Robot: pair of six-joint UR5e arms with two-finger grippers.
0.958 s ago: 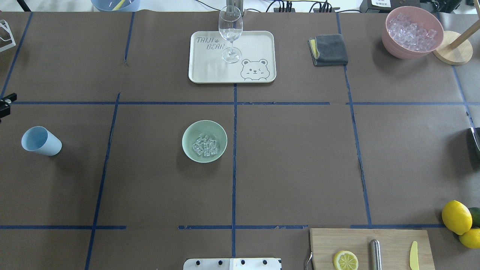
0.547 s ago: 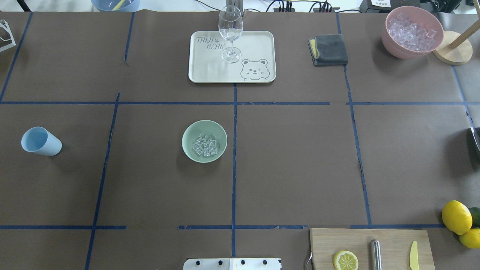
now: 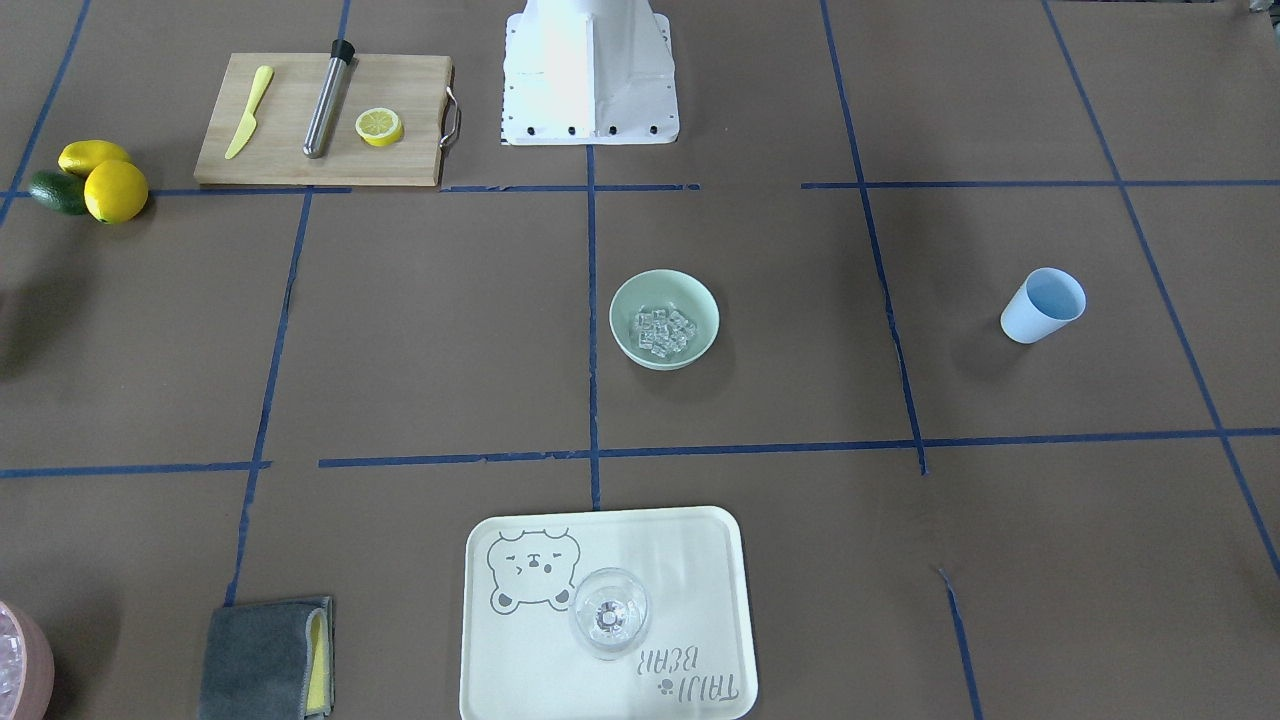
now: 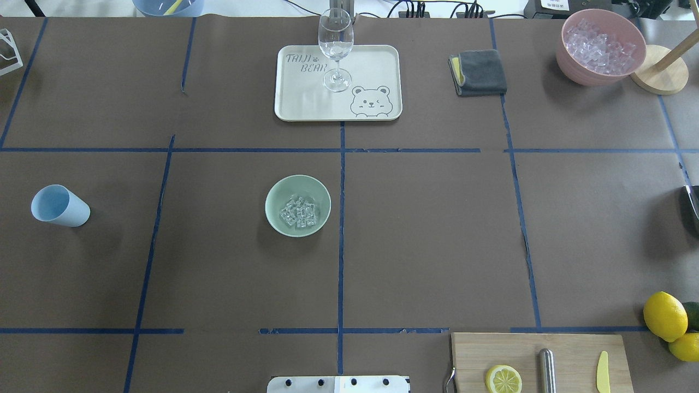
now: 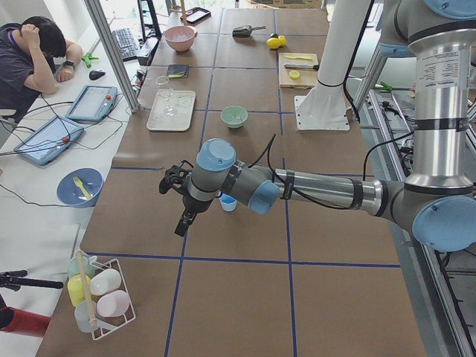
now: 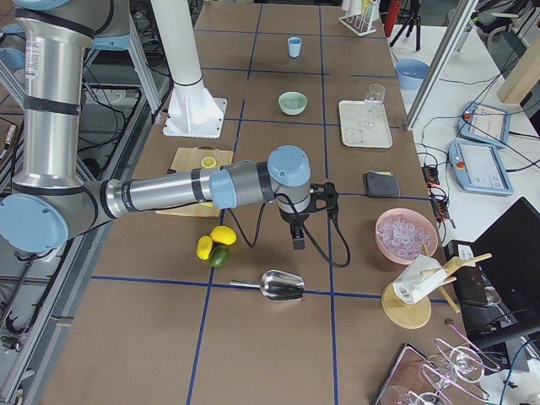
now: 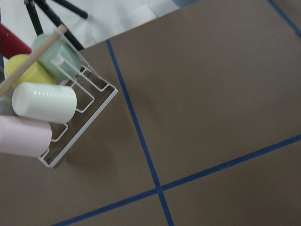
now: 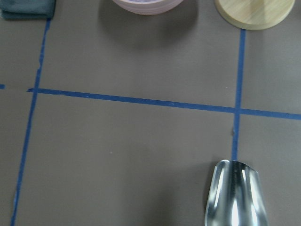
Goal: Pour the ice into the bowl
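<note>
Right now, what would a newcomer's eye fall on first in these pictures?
The pale green bowl at the table's centre, holding a small heap of ice. Then the pink bowl heaped with ice at the far right corner, and the wine glass upright on the bear tray at the far edge. The left arm and right arm hang out at the table's ends.

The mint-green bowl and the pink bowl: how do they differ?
The mint-green bowl is smaller than the pink bowl. The mint-green bowl holds a small heap of ice on its bottom; the pink bowl is filled almost to its rim. The green one stands mid-table, the pink one near a far corner. Both are round and hold clear ice.
</note>
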